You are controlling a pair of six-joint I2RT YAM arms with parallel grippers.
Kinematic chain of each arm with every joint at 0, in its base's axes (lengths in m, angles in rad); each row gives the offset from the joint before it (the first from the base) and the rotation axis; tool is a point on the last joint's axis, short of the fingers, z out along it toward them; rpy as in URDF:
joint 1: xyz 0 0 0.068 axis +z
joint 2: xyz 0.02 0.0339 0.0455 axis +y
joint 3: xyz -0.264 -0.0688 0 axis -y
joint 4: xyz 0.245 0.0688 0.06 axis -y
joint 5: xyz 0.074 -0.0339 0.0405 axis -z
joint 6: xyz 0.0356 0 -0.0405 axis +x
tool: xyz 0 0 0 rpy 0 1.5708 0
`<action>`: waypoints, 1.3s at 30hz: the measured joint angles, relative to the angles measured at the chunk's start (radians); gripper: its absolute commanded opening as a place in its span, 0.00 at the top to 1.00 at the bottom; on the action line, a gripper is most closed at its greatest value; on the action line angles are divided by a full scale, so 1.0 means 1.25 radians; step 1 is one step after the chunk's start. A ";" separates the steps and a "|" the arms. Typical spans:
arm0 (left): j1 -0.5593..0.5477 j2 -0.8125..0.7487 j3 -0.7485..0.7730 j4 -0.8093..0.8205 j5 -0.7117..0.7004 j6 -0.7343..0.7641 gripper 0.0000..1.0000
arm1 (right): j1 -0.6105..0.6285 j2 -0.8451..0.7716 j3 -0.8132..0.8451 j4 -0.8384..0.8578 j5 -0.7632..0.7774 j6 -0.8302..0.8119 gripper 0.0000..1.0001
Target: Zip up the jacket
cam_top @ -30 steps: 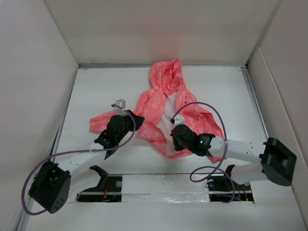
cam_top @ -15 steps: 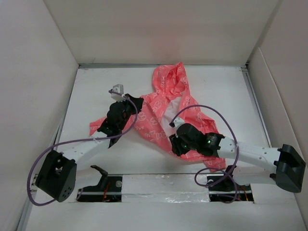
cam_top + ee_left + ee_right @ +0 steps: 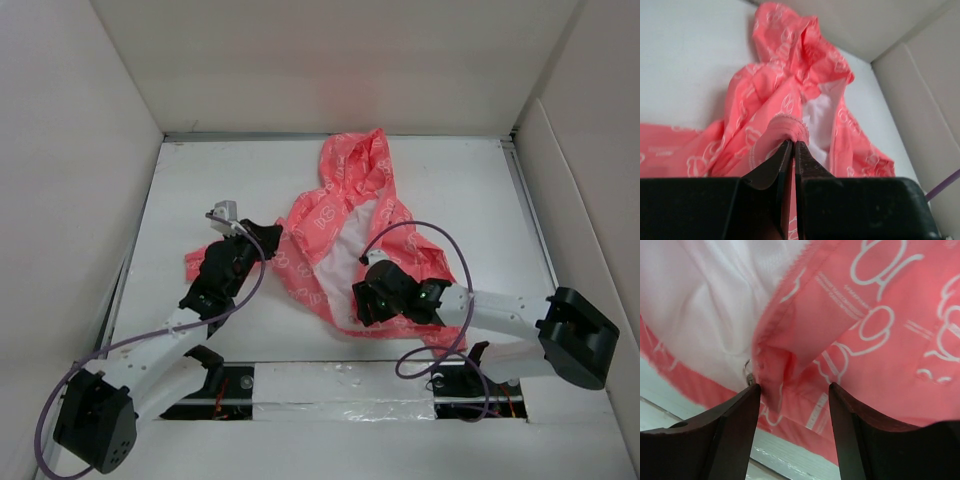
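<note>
On the white bench (image 3: 190, 180), the left pincer (image 3: 270, 233) sits at the left front edge of the small coral-pink hooded jacket of thin fabric with a pale white print (image 3: 340, 195). From above, its dark fingers blend into the black wrist and are hard to separate. The left wrist view settles it: the left pincer (image 3: 794, 146) is clenched on a stitched, ruffled edge of the jacket (image 3: 785, 95), which bunches up just above the tips. The left arm hides most of the sleeve on that side, so only a pink end shows beside it. The jacket lies near the middle of the bench, hood toward the far wall, front spread apart so the white lining shows. Over its lower right part is the right pincer (image 3: 360, 305), whose body covers the hem there. In the right wrist view the right pincer (image 3: 795, 390) is released, its fingers well apart with a fold of the jacket (image 3: 865, 315) hanging between them and lying against the left finger. A small metal loop (image 3: 747, 374) peeks out beside that fold, mostly hidden and too blurred to identify.
</note>
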 measured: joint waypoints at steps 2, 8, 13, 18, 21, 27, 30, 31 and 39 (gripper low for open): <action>-0.005 -0.010 -0.027 -0.027 0.012 -0.005 1.00 | 0.000 0.018 -0.003 0.027 -0.024 0.003 0.38; -0.009 -0.122 -0.083 -0.127 0.016 -0.018 1.00 | 0.000 0.026 -0.026 0.116 -0.070 0.017 0.92; -0.009 -0.189 -0.095 -0.163 0.013 -0.020 1.00 | 0.000 0.013 -0.021 0.115 -0.081 0.016 1.00; -0.009 -0.109 -0.114 -0.111 0.002 -0.025 1.00 | 0.000 -0.070 0.023 0.014 -0.140 -0.024 1.00; -0.009 0.002 -0.109 -0.041 -0.013 -0.025 1.00 | -0.001 -0.144 0.056 -0.048 -0.201 -0.056 1.00; -0.009 0.203 -0.024 0.048 -0.047 -0.011 1.00 | -0.003 -0.122 0.044 -0.072 -0.300 -0.076 1.00; -0.008 0.224 0.029 0.101 -0.061 0.001 1.00 | -0.003 -0.068 -0.023 -0.048 -0.318 -0.057 1.00; -0.008 0.224 0.043 0.118 -0.063 0.003 1.00 | -0.003 -0.055 -0.043 -0.041 -0.320 -0.049 1.00; -0.008 0.216 0.097 0.197 -0.055 0.020 1.00 | -0.020 0.049 -0.087 0.140 -0.304 0.049 1.00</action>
